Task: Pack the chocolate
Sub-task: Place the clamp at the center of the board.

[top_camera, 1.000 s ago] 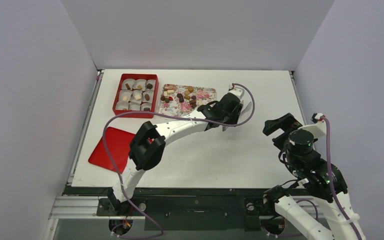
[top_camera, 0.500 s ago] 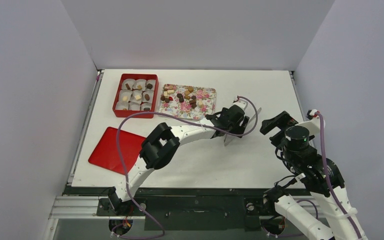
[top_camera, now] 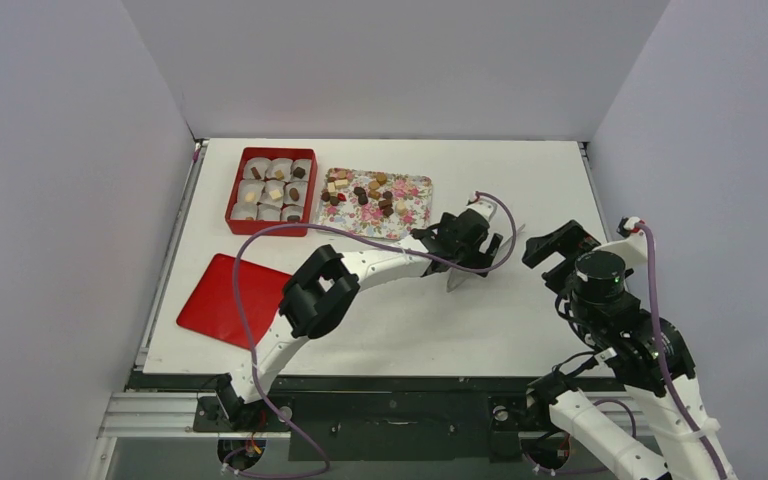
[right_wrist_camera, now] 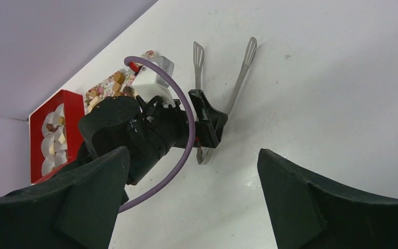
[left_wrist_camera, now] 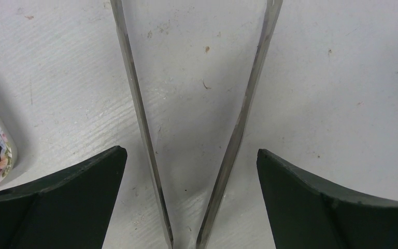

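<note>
A white surface sits between pale grey walls. In the left wrist view the left gripper has its fingers spread wide over metal tongs, which lie flat between them with a clear gap on each side. A second ago those fingers held the tongs at the near corner of the floral tray. Since then the arm has come down, still beside the tray, and the fingers have let go.

The right gripper hangs well to the right, its fingers also wide apart and empty.

The chocolate lies scattered on the tray, and more pieces sit in the white paper cups of the red box. A red lid lies nearer the arms.

From above, the left gripper covers most of the tongs. The wrist view cuts off their joined end.
</note>
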Robot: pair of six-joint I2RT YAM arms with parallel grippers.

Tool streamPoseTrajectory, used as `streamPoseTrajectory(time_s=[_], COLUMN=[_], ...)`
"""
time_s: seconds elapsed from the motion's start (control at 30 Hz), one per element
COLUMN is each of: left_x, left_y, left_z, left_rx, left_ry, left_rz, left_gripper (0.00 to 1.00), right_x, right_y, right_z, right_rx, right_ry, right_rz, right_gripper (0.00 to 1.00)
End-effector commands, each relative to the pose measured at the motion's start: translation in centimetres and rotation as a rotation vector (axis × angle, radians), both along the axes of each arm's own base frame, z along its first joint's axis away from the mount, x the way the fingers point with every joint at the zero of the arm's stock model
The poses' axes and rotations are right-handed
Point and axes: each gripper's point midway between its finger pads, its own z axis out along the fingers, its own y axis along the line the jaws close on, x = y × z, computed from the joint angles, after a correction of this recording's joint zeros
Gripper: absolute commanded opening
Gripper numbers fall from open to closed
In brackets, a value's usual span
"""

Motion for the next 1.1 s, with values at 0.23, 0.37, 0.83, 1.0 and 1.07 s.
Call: streamPoseTrajectory(time_s=[0.23, 0.37, 0.83, 1.0, 1.07], left_x=[1.9, 1.7, -3.2, -5.7, -6.4], left_y=[0.9, 4.5, 32.8, 39.3, 40.9], left_z=[18.1, 20.4, 18.5, 14.2, 12.5], left_rx=[-0.244, -0.237, -0.018, 0.071, 0.082], left_ry=[-0.222, -0.241, -0.098, 0.004, 0.051], left_rz=[-0.009, 0.062, 0.649, 0.804, 0.842], left_gripper=[0.97, 0.97, 0.86, 0.79, 0.76], right_x=[0.0, 0.0, 3.7, 4.9, 5.1], right_y=[0.3, 0.7, 5.7, 8.1, 8.8], right_z=[3.4, 3.8, 0.7, -1.0, -1.6], right_rx=[0.020, 0.020, 0.063, 0.066, 0.062], right_ry=[-0.061, -0.064, -0.016, 0.021, 0.032], right_rz=[0.031, 0.054, 0.208, 0.266, 0.281], right_gripper=[0.89, 0.89, 0.89, 0.89, 0.89])
